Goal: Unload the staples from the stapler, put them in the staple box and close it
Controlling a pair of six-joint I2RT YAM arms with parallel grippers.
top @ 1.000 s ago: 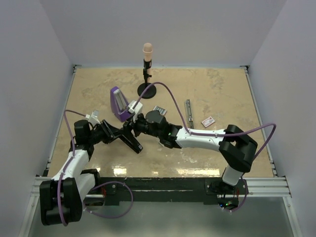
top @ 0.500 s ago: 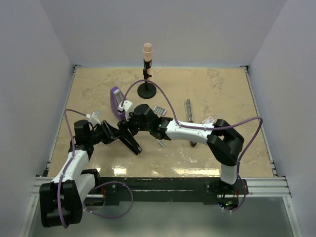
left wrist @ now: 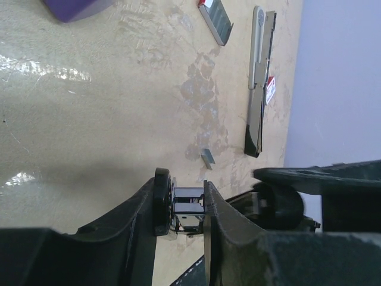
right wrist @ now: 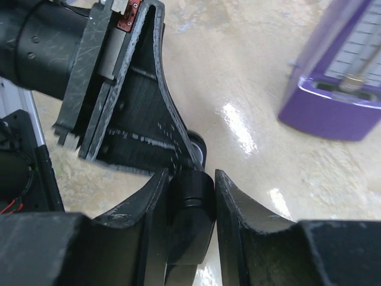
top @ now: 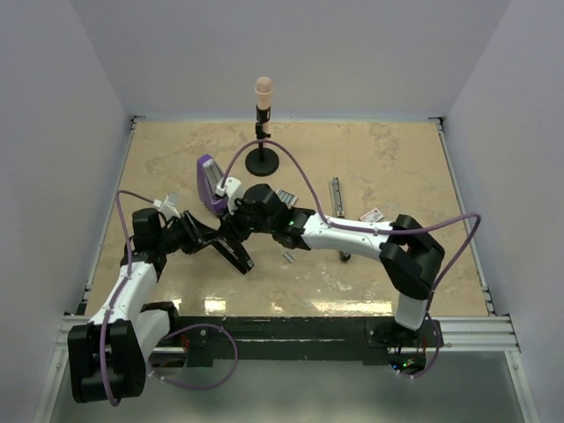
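Your left fingers (left wrist: 140, 226) are clamped on the shiny metal end of the black stapler (top: 236, 256), low on the bench (top: 397, 159) at about 8 o'clock from its middle. Your right fingers (right wrist: 143, 220) reach across from 3 o'clock. They press on both sides of a rounded black end right beside the left fingertips. It looks like the same piece, though the wrist views don't make that certain.

A long metal thing lies flat and untouched at about 2 o'clock from the bench's middle, with its long axis running 12 to 6. The staples (top: 284, 195) lie loose on the bench at 9 o'clock from the long metal thing, apart from it and just past your right wrist. A pink-and-white card (top: 372, 216) sits near the long metal thing's lower end, at its 4 o'clock. A small metal scrap (top: 288, 256) lies at 6 o'clock from the staples.

A purple metronome (top: 208, 181) stands at about 12 o'clock from your hands. A black stand (top: 263, 132) with a peach tip is up at 12 o'clock.
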